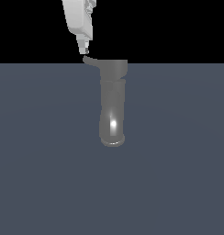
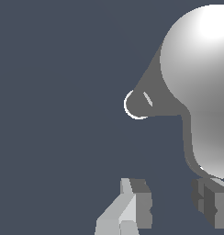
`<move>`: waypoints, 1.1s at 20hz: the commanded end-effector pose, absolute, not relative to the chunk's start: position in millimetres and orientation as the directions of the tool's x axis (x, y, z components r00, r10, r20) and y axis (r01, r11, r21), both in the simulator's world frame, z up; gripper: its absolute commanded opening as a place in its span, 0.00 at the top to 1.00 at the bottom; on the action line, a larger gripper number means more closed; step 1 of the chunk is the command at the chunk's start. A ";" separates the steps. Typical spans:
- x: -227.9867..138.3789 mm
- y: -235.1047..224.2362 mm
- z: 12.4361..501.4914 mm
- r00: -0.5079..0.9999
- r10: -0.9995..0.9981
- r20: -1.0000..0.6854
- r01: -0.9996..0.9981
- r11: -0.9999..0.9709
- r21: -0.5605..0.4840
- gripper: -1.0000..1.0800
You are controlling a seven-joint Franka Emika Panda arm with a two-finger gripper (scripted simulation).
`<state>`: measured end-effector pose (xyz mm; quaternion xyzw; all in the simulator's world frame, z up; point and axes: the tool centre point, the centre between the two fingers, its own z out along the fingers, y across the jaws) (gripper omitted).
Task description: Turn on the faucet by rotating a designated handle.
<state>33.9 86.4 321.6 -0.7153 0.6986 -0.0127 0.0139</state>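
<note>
The faucet (image 1: 113,105) is a glossy grey thick tube standing upright on the floor, its rounded end with a bright highlight at the bottom and its wider section at the top. The handle (image 1: 90,61), a thin curved grey lever, juts from that wide end towards the exterior view's left. My gripper (image 1: 84,49) hangs just above the handle's tip, and whether it touches is unclear. In the wrist view the faucet (image 2: 201,82) bulges large, the handle (image 2: 148,98) tapers to a small round tip, and my gripper (image 2: 171,204) is open with nothing between its fingers (image 2: 132,209).
A flat slate-grey floor (image 1: 40,160) lies under the faucet and stretches to a straight far edge, with plain black beyond it. No other objects show in either view.
</note>
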 end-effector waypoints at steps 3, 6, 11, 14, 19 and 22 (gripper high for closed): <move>33.5 64.4 298.1 -0.013 -1.000 0.001 -1.000 0.013 0.000 1.00; 32.0 86.0 320.6 0.016 -1.000 -0.001 -0.999 -0.016 -0.037 1.00; 16.8 84.9 314.8 0.008 -1.000 -0.001 -1.000 -0.008 -0.028 1.00; 7.4 84.3 311.4 0.003 -1.000 -0.001 -1.000 -0.003 -0.022 1.00; -8.6 83.4 305.6 -0.005 -1.000 0.000 -1.000 0.005 -0.013 1.00; -18.5 82.9 302.2 -0.011 -1.000 0.000 -1.000 0.011 -0.007 1.00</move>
